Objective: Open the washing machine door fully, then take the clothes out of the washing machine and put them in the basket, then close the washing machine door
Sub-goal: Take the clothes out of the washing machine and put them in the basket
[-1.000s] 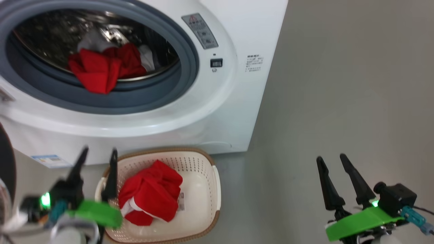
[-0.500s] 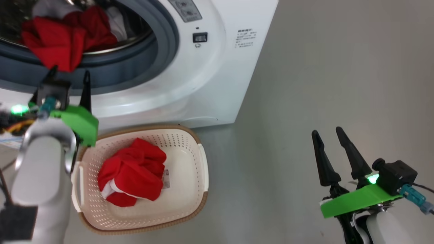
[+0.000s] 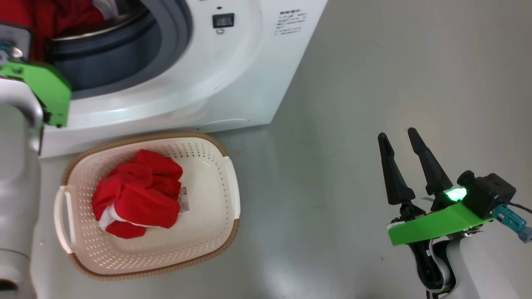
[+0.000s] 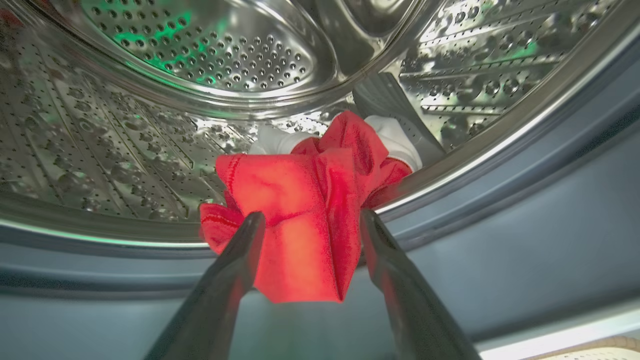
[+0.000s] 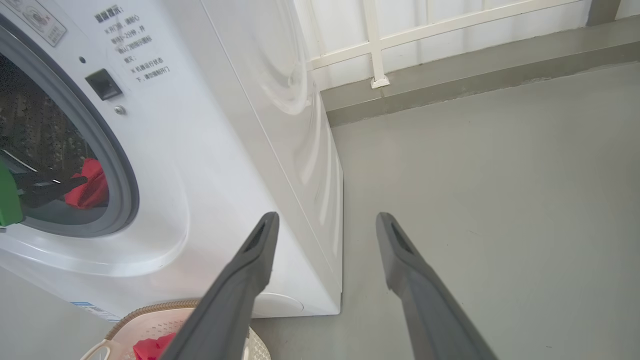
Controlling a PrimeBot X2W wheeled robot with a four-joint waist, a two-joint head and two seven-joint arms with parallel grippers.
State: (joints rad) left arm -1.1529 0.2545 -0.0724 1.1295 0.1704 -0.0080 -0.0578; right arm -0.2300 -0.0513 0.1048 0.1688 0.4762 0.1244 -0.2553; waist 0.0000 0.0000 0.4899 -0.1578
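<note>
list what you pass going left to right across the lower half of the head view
left forearm → basket with red clothes in it → floor → right gripper

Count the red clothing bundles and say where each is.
2. One bundle lies in the basket; the second bundle drapes over the washing machine drum's lip, by the open left gripper. More may be hidden.

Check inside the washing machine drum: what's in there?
A crumpled bright red fabric bundle with white trim lies at the perforated steel drum's front lip, draping onto the grey rubber ring. Anything under or behind it is hidden.
</note>
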